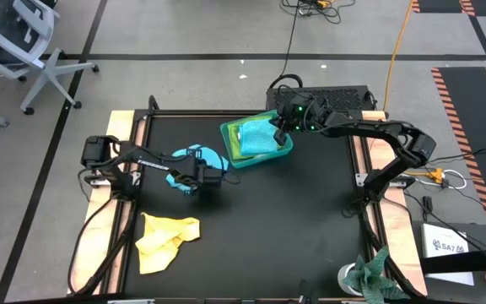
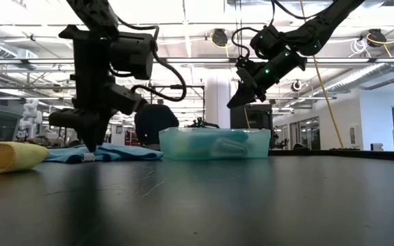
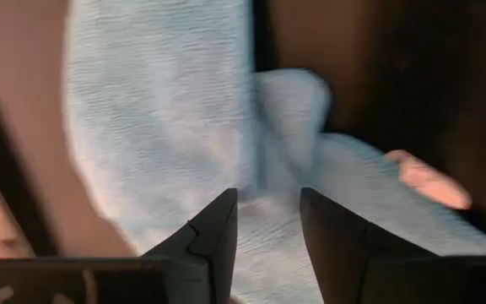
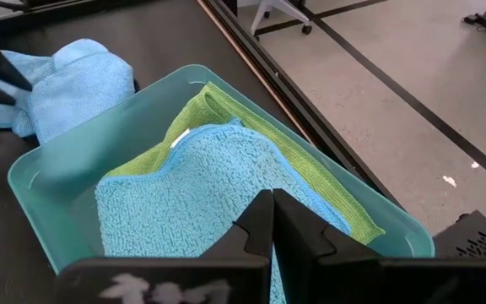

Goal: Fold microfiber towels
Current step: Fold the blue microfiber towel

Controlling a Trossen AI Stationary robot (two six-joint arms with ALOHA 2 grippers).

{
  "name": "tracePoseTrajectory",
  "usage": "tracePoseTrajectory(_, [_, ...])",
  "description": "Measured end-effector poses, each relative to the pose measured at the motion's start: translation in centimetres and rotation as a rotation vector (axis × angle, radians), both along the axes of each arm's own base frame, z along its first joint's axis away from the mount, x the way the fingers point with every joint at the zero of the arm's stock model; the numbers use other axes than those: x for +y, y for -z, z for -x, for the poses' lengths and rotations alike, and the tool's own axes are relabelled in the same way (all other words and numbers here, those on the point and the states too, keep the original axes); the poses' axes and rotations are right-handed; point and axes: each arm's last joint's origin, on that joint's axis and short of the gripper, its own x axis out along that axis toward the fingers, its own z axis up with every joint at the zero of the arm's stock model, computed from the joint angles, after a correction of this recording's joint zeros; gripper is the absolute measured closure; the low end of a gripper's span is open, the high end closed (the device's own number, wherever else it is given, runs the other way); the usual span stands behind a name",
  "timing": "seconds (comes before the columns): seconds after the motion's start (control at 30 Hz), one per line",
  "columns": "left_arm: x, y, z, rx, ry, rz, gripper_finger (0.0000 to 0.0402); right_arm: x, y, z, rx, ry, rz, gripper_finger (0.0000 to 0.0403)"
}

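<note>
A light blue towel (image 1: pixel 202 157) lies crumpled on the black table left of centre. My left gripper (image 3: pixel 268 226) points down at its near part, open, with the cloth showing between the two fingers; in the low view its fingertips (image 2: pixel 89 156) reach down to the towel (image 2: pixel 123 153). A yellow towel (image 1: pixel 167 241) lies bunched near the front left. A turquoise towel (image 4: pixel 192 198) and a lime green one (image 4: pixel 219 108) lie folded in the teal tray (image 4: pixel 49 194). My right gripper (image 4: pixel 272 221) hangs shut in the air above the tray (image 1: pixel 226 135). My left gripper comes at the light blue towel from above, slanting steeply down. Its open fingertips (image 3: pixel 218 241) stand on the cloth on either side of a raised crease (image 3: pixel 272 181). The towel lies slack on the table; nothing of it is lifted.
A mottled green-and-white rag (image 1: pixel 369 274) sits at the table's front right corner. Bare black tabletop lies between the yellow towel and the right arm's base. The table's frame rails run along the left and right edges.
</note>
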Motion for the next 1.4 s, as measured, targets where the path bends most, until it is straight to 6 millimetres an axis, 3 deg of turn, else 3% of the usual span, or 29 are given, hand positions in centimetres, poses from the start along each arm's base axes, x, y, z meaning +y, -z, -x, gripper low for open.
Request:
tracePoseTrajectory(0.17, [0.4,0.7,0.3,-0.009,-0.029,0.112,0.0268,0.0,0.0,0.0,-0.001,0.001,-0.001,0.0403])
tracePoseTrajectory(0.53, [1.8,0.6,0.6,-0.025,-0.084,0.056,0.0268,0.0,0.0,0.0,-0.01,0.015,-0.022,0.0403])
tracePoseTrajectory(0.93, [2.5,-1.9,0.5,-0.116,-0.098,-0.05,0.0268,0.0,0.0,0.0,-0.01,0.015,-0.022,0.0403])
tracePoseTrajectory(1.4, [4.1,-2.1,0.9,-0.115,-0.137,0.001,0.0268,0.0,0.0,0.0,-0.01,0.016,-0.023,0.0403])
